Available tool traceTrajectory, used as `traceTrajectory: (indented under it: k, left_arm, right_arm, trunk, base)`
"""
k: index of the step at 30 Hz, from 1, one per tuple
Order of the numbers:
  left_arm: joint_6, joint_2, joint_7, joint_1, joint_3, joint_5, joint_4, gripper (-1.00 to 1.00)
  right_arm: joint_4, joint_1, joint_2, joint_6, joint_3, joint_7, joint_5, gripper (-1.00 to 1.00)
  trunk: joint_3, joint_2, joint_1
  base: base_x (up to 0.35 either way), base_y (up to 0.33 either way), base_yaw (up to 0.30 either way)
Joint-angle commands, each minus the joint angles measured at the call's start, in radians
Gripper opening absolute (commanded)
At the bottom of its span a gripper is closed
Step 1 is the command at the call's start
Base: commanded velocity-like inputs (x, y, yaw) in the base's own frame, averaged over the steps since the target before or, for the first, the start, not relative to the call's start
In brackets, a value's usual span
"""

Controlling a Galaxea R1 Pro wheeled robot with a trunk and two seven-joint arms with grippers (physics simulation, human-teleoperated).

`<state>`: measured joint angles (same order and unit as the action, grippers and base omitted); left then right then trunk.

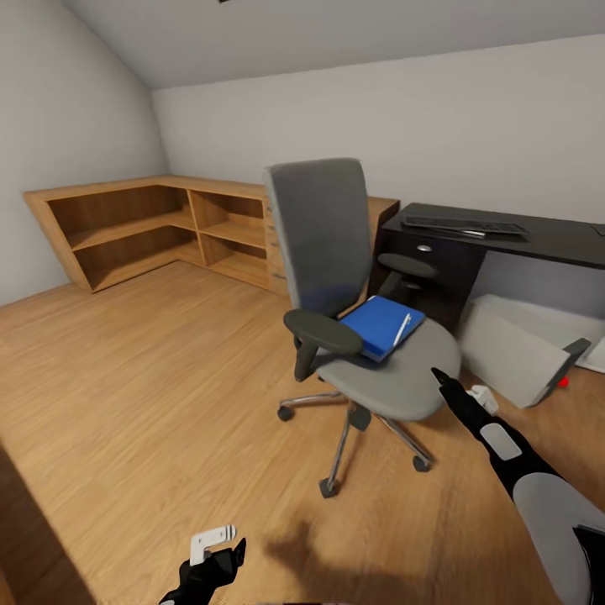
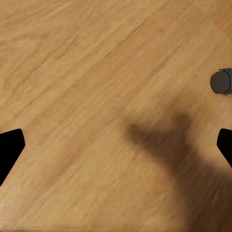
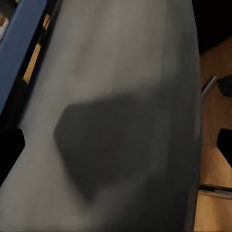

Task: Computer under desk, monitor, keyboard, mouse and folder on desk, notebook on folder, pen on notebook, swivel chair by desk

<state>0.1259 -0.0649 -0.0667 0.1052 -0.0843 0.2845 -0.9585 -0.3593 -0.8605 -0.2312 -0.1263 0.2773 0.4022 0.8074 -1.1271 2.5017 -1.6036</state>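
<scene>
The grey swivel chair (image 1: 395, 378) stands on the floor to the left of the black desk (image 1: 555, 242). On its seat lies the blue folder (image 1: 374, 323) with the white pen (image 1: 402, 329) on top. The keyboard (image 1: 465, 225) rests on the desk. Under the desk, the light grey computer (image 1: 508, 353) is on the floor. Monitor, mouse and notebook are out of view. My right gripper (image 1: 441, 378) hovers open just over the seat's front edge, the seat (image 3: 121, 72) close beneath the right gripper (image 3: 116, 150). My left gripper (image 1: 223, 565) hangs low and open; the left gripper (image 2: 116, 150) is over bare floor.
A light wooden L-shaped shelf unit (image 1: 143, 227) runs along the back left walls, ending in drawers behind the chair. The chair's chrome star base (image 1: 353, 420) spreads out, and one caster (image 2: 221, 81) lies near my left gripper. Open wood floor (image 1: 151, 378) lies left of the chair.
</scene>
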Motion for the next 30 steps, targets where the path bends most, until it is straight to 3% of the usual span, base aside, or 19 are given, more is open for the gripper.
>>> traceTrajectory:
  k: [1,16,23,27,30]
  left_arm:
    - [0.004,0.0,-0.007,0.001,-0.003,0.01,-0.001,1.0]
    - [0.004,0.0,-0.007,0.001,-0.003,0.011,0.0,1.0]
    - [0.004,-0.001,-0.007,0.001,-0.003,0.012,0.001,1.0]
    - [0.004,-0.001,-0.007,0.001,-0.004,0.011,0.005,1.0]
    - [0.002,-0.001,-0.007,0.001,-0.004,0.01,0.012,1.0]
  right_arm:
    - [0.074,0.0,0.003,-0.01,-0.012,0.004,0.004,1.0]
    - [0.071,0.0,0.002,-0.011,-0.012,0.007,0.004,1.0]
    - [0.068,0.0,-0.002,-0.013,-0.012,0.024,0.004,1.0]
    - [0.069,0.0,-0.011,-0.012,-0.013,0.081,0.004,1.0]
    - [0.073,0.0,-0.019,-0.011,-0.013,0.166,0.002,1.0]
  trunk:
    - [-0.002,0.0,0.0]
    - [-0.019,0.0,0.0]
    - [-0.022,0.0,0.0]
    - [-0.022,0.0,0.0]
    - [-0.022,0.0,0.0]
  base:
    - [0.0,0.0,0.192]
    - [0.026,0.0,0.189]
    - [0.017,0.0,0.056]
    - [0.002,0.0,0.006]
    - [0.001,0.0,0.002]
